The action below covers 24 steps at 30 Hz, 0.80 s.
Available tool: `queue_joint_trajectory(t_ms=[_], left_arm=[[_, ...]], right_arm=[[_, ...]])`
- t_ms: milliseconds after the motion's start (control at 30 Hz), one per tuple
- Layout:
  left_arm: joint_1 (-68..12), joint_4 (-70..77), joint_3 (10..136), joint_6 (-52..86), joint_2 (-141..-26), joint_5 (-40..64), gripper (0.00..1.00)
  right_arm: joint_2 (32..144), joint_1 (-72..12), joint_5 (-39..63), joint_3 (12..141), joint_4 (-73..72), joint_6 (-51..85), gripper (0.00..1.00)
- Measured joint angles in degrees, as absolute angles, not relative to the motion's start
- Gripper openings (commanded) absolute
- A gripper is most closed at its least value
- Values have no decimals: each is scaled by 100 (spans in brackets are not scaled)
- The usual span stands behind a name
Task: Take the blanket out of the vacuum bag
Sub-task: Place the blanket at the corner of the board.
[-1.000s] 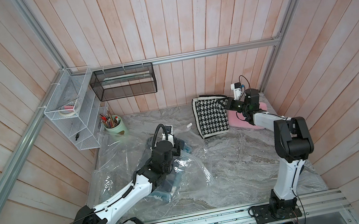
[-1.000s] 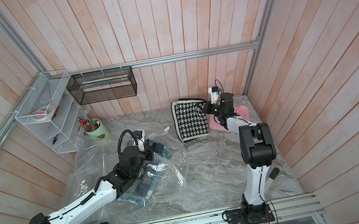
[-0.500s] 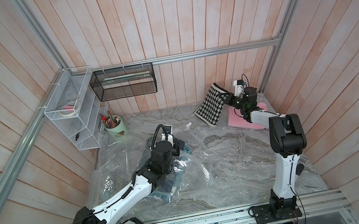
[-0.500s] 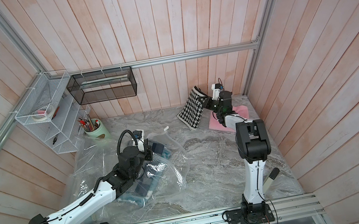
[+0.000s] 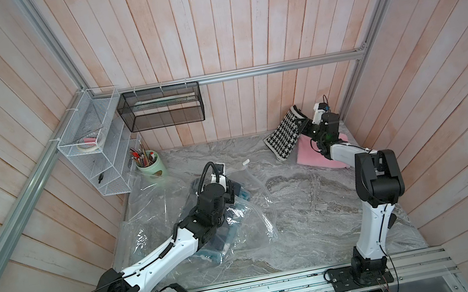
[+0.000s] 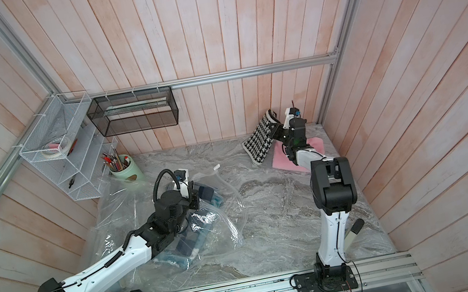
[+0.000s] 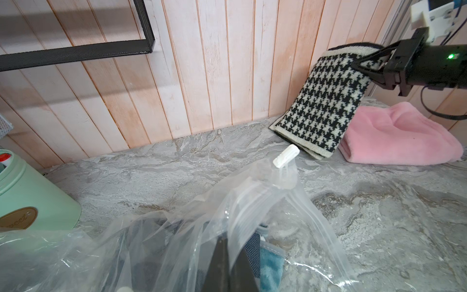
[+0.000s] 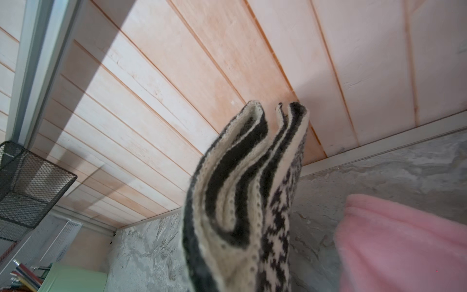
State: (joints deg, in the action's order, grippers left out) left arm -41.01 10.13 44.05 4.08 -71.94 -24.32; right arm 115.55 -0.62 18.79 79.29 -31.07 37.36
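Setting: plank-walled booth, grey marbled surface [image 5: 318,213].
Item: houndstooth blanket [image 5: 284,136], folded, well clear of the vacuum bag [image 5: 253,214], at the far right corner. A second earlier it hung face-on nearer the middle. At this moment it stood tilted, lower edge down at the surface, upper edge raised above the folded pink cloth [image 5: 315,157].
Holder: right end effector [image 5: 303,124], clamped on the blanket's upper edge.
Bag: front left, white zip slider [image 7: 286,156] at its rim, blue fabric [image 7: 270,268] inside. Left end effector [image 7: 226,250] pinched shut on the film.
Judgement: this blanket was out; set-down pending.
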Motion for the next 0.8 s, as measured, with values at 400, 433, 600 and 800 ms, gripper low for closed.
queue_joint_trajectory(t_ms=[400, 433, 600, 800], left_arm=[[-4101, 1028, 4403, 408, -7229, -2429, 0], [-4101, 1028, 4403, 408, -7229, -2429, 0], [-4101, 1031, 4403, 408, -7234, -2429, 0], [-4101, 1031, 4403, 408, -7234, -2429, 0]], right_arm=[[11297, 38, 1243, 7797, -3094, 3682, 0], [11249, 49, 1197, 7743, -3105, 3686, 0], [10975, 86, 915, 7408, -3229, 3732, 0], [10600, 91, 648, 6967, -3446, 3787, 0]])
